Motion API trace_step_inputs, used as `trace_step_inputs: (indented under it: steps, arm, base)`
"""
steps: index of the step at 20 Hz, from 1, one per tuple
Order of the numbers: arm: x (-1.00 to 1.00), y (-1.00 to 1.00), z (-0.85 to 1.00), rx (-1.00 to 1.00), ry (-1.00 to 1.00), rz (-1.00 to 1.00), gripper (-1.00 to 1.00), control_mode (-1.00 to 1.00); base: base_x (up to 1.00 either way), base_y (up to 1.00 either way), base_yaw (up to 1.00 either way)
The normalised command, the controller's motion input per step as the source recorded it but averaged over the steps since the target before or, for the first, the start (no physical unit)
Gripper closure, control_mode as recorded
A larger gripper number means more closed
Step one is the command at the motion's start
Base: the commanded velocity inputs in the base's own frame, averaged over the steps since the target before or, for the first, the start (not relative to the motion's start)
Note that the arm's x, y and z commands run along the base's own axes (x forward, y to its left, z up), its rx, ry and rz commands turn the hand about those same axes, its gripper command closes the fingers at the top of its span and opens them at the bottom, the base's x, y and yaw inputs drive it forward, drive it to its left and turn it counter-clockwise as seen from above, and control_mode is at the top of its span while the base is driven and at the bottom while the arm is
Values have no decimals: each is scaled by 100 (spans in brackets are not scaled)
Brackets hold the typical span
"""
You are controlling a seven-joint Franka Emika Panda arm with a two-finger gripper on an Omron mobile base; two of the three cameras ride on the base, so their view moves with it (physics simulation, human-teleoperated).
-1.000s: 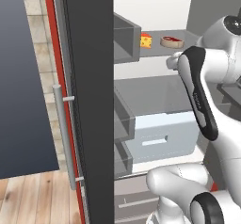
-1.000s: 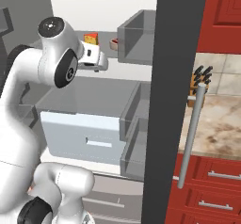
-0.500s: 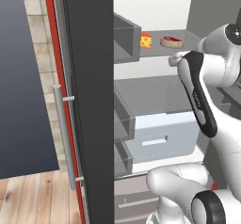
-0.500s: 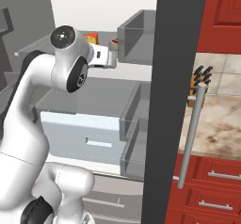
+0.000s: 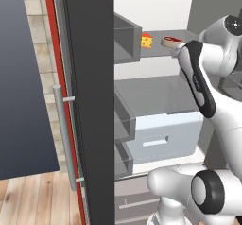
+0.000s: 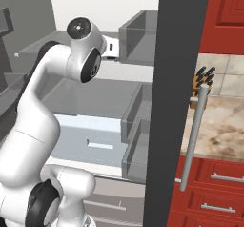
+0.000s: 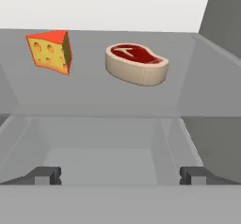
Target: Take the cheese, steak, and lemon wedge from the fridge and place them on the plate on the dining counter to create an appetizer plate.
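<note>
The fridge (image 5: pixel 90 101) is seen standing open, and the cheese (image 7: pixel 51 51) and the steak (image 7: pixel 136 63) are found side by side, a little apart, on a grey glass shelf (image 7: pixel 94 89) high in the white interior. In the hand view the cheese lies to the left and the steak to the right, both well ahead of the gripper (image 7: pixel 120 176). The gripper is held fully open and nothing is gripped; its two dark tips are spread wide and stand short of the shelf's front edge.

The cheese is judged to be light and stiff: a wedge with flat, sloping faces. It would best be taken across its two broad converging sides, low on the body, so that it is not squeezed out along the taper. The steak is judged somewhat heavier and slightly yielding, with a smooth rounded tan rim that may slip; a hold across its narrower width, at mid-height of the rim, is advised. Either piece could be pushed along the smooth glass if it is touched off-centre.
</note>
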Motion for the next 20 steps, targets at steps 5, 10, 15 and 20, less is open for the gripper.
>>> trace_step_inputs:
  steps: [5, 10, 15, 20]
  arm:
    - [54, -10, 0, 0, 0, 0, -100, -100]
    - [49, -12, 0, 0, 0, 0, -100, -100]
    - [32, -20, 0, 0, 0, 0, -100, -100]
    - [26, -13, 0, 0, 0, 0, -100, -100]
  base:
    - [0, 0, 0]
    - [0, 0, 0]
    - [0, 0, 0]
    - [0, 0, 0]
